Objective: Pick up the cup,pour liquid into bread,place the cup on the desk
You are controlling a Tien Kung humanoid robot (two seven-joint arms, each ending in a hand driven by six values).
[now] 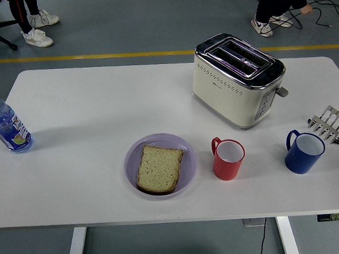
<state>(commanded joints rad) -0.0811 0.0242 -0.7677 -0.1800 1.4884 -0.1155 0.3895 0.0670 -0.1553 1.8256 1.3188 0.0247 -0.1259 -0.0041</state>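
White table (88, 109) set with bread, cups and a toaster.

We see a bread slice (159, 168) on a purple plate (188, 160), a red cup (228, 158) just right of it, a blue cup (304, 151) farther right, a cream toaster (237, 79) behind, a metal rack (330, 123) far right, and a water bottle (5, 124) at left.

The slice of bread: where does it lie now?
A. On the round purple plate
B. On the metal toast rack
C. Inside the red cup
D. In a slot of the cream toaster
A. The slice of bread lies flat on the round purple plate, left of the red cup.
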